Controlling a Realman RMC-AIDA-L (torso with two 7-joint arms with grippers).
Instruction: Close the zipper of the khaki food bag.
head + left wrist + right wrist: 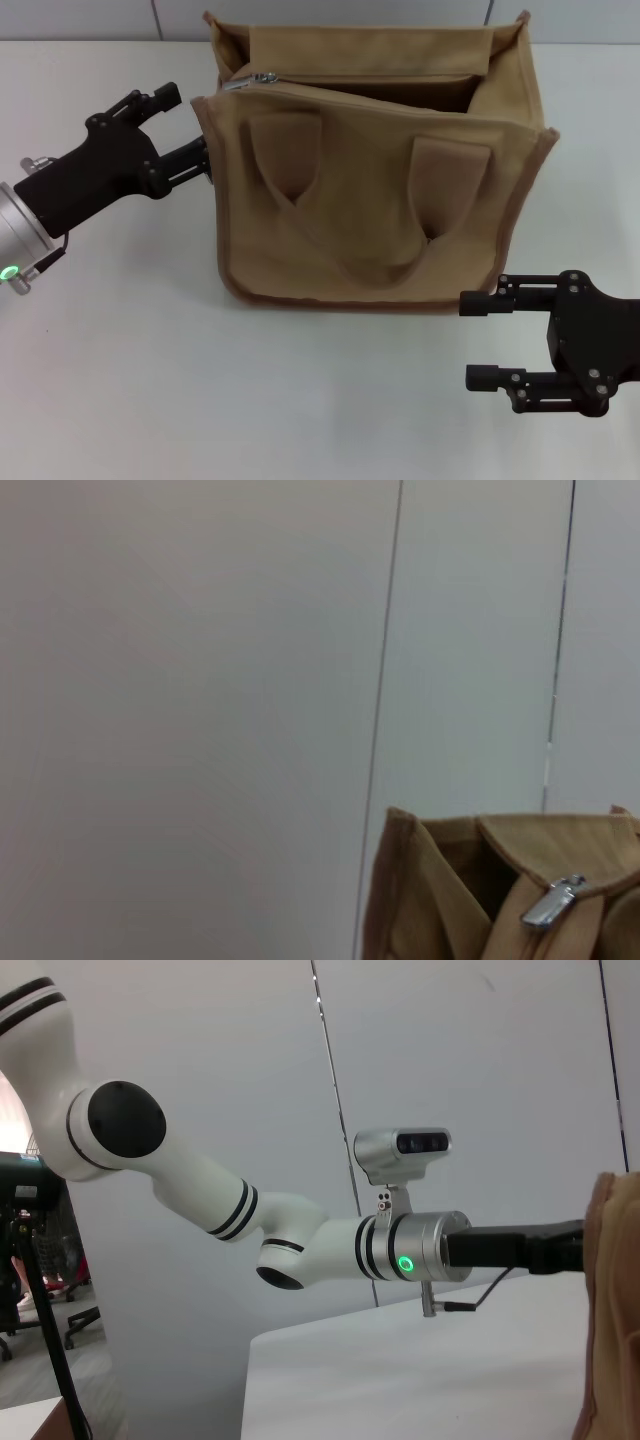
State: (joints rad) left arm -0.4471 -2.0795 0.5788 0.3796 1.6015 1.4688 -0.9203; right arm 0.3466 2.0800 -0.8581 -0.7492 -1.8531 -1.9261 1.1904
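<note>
1. The khaki food bag (pixel 370 200) stands upright toward the far edge of the table (pixel 150 400), roughly midway between its left and right edges, with one loop handle hanging down the near face.
2. The zipper (pixel 350 85) runs along the top of the bag and looks undone along nearly its whole length: the mouth gapes dark between the two tapes, widest toward the bag's right end.
3. The small silver pull (pixel 262 78) sits at the bag's left end, close to the far-left top corner. I judge the closing has not really begun; the pull has the whole length of the top to travel.
4. The left gripper (pixel 200 155) is at the bag's left side wall, below the pull. Its fingertips meet the fabric edge, but they are open and do not pinch the canvas.
5. The right gripper (pixel 480 340) hovers near the table's front-right corner, just beside the bag's lower right corner. Its two fingers stand well apart and hold nothing.
</note>
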